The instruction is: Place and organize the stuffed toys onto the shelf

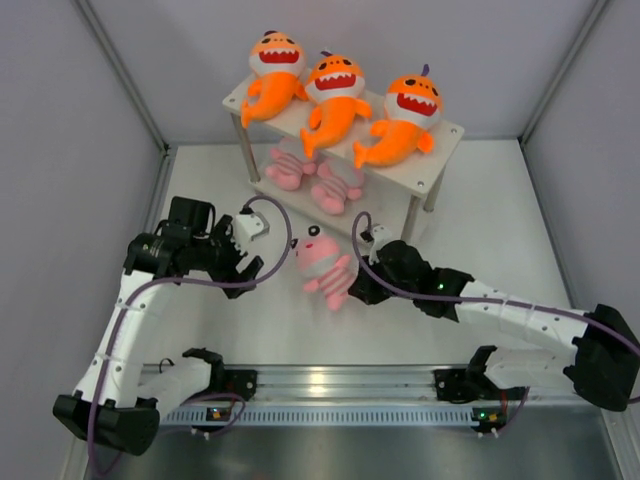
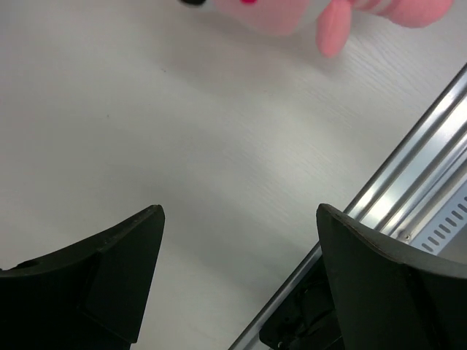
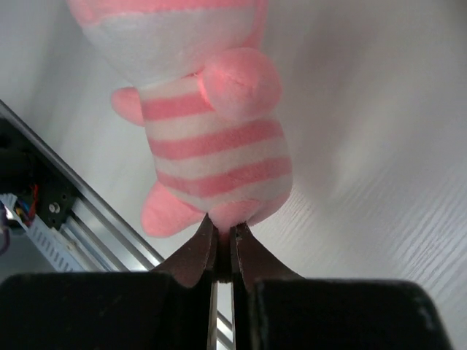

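Observation:
Three orange shark-like stuffed toys [image 1: 335,100] lie in a row on the top tier of the white shelf [image 1: 440,165]. Two pink striped plushes [image 1: 312,178] rest on its lower tier. A third pink striped plush [image 1: 325,262] hangs above the table in front of the shelf. My right gripper [image 1: 356,290] is shut on the bottom end of this plush [image 3: 215,149], pinching its fabric between the fingertips [image 3: 206,244]. My left gripper [image 1: 252,268] stands open just left of the plush, apart from it, with nothing between its fingers [image 2: 131,248]. Only a pink edge of the plush [image 2: 343,22] shows at the top of the left wrist view.
A silver aluminium rail [image 1: 330,385] runs along the near edge of the table, carrying both arm bases. Grey walls [image 1: 60,150] close in the table on the left, right and back. The shelf's thin metal legs [image 1: 242,148] stand behind the plush.

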